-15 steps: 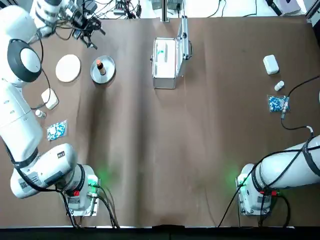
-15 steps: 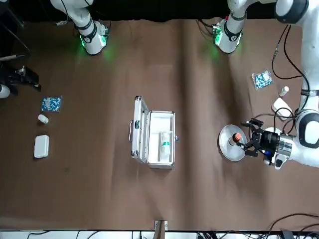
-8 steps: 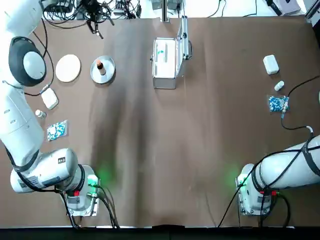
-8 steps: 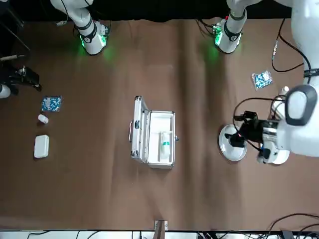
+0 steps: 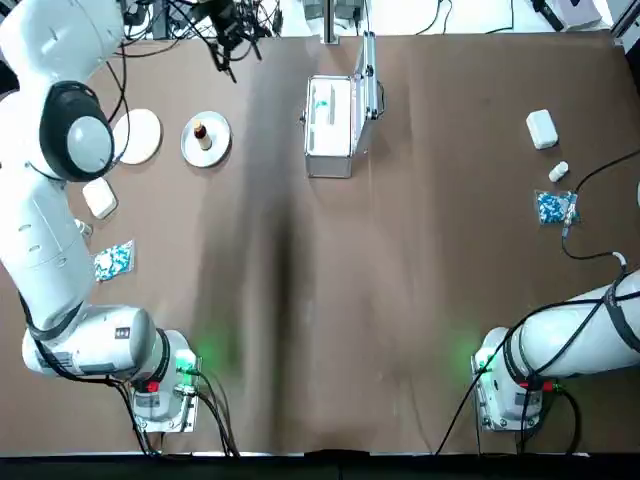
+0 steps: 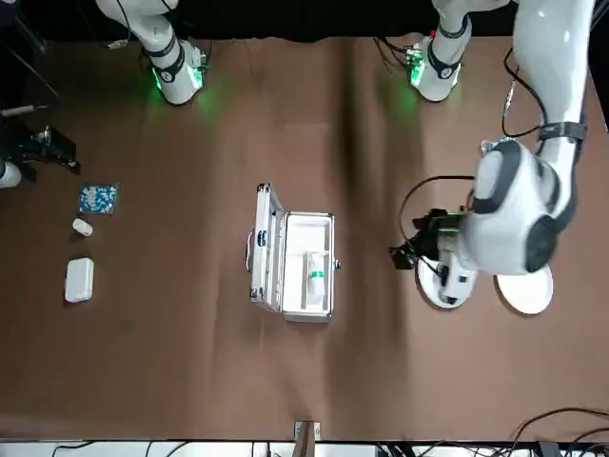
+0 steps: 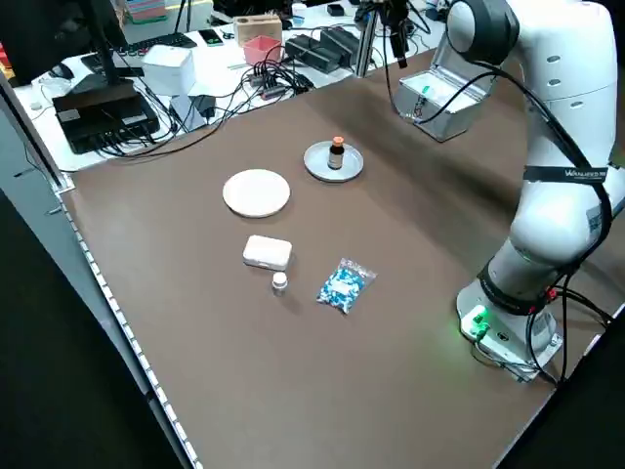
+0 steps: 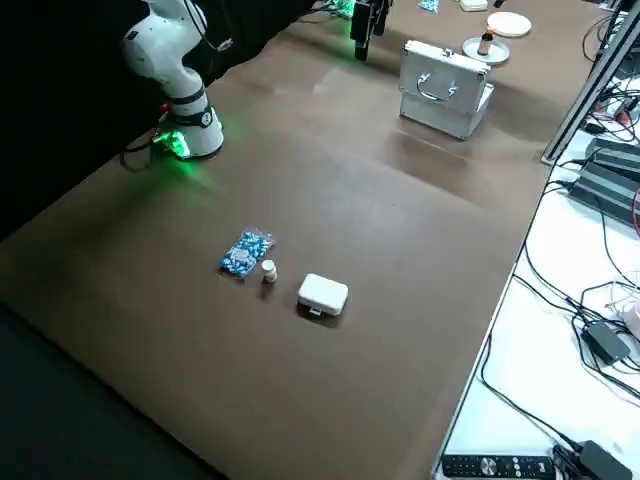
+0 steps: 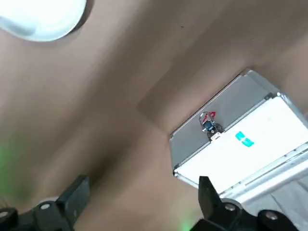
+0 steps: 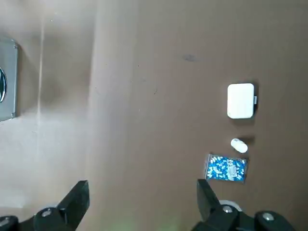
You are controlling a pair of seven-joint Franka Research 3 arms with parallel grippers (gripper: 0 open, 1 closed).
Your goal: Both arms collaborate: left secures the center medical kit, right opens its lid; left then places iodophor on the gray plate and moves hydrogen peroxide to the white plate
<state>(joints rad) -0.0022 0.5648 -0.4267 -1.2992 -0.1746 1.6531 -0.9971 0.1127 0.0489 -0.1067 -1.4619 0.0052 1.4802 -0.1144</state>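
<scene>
Left gripper [image 9: 139, 202], fingers spread wide and empty, is hovering between the gray plate [image 5: 216, 150] bearing the iodophor [image 5: 201, 132] and the open medical kit [image 5: 331, 125], where the hydrogen peroxide [image 5: 322, 101] is waiting.

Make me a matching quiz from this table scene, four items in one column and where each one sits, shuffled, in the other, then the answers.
Items:
1. iodophor
2. hydrogen peroxide
3. white plate
4. left tool

Places:
A. inside the open medical kit
B. on the gray plate
C. above the table, between gray plate and kit
D. bare, beside the gray plate

Pairs: 1-B, 2-A, 3-D, 4-C
</scene>
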